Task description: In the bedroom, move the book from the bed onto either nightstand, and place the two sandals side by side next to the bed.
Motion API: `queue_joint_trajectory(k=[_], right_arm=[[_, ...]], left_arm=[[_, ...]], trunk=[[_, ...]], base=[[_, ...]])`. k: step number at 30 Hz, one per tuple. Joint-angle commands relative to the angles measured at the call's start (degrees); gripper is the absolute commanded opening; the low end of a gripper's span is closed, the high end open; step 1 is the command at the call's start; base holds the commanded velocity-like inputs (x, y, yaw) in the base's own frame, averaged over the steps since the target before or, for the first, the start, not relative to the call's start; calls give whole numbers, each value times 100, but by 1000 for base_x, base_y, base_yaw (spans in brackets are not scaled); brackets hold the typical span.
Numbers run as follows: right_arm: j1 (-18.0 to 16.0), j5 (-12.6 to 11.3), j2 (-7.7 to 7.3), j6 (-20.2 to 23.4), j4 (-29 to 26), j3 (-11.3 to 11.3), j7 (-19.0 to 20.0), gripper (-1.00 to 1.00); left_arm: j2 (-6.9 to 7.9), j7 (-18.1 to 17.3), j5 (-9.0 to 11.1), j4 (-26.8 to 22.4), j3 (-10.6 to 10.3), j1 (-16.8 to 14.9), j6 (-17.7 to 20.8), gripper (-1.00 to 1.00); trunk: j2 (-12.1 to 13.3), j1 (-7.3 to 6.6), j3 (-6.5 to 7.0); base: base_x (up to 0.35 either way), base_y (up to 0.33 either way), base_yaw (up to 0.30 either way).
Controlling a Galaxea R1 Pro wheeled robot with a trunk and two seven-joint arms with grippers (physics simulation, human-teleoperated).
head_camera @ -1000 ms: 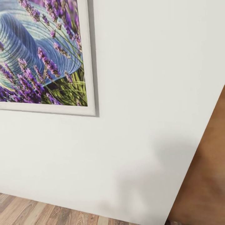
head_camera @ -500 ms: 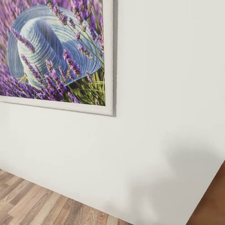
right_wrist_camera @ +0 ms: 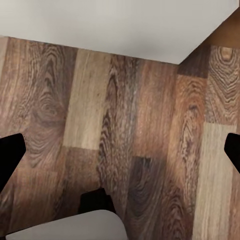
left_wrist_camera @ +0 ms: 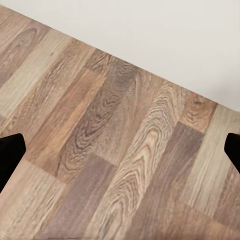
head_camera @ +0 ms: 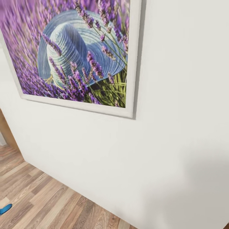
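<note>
At the floor's (head_camera: 38,197) left edge we see one blue sandal (head_camera: 5,209), cut off by the frame. Beside it rises a white wall (head_camera: 178,127) blocking the way, with one framed lavender picture (head_camera: 79,54). Our left gripper (left_wrist_camera: 120,150) and right gripper (right_wrist_camera: 120,150) both hang fingers apart, empty, over the planks.

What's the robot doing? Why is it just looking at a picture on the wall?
It isn't holding anything right now; it seems to be on its way. Its head camera faces a white wall with a framed picture of a blue hat among purple flowers. Both arms hang over the wooden floor, and the left pincer and right pincer are open with nothing between their tips. At the edge of the floor, a bit of something bright blue peeks in, perhaps one of the sandals.
</note>
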Motion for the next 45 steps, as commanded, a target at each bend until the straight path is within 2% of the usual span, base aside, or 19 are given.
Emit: queue_joint_trajectory(k=[1, 45], right_arm=[[-3, -3, 2, -19, 4, -9, -4, 100], [-3, 0, 9, -19, 4, -2, -4, 100]], left_arm=[[0, 0, 16, -1, 0, -1, -12, 100], [0, 0, 16, -1, 0, -1, -12, 100]], trunk=[[-3, 0, -5], [-3, 0, -5]], base=[[0, 0, 293], [0, 0, 293]])
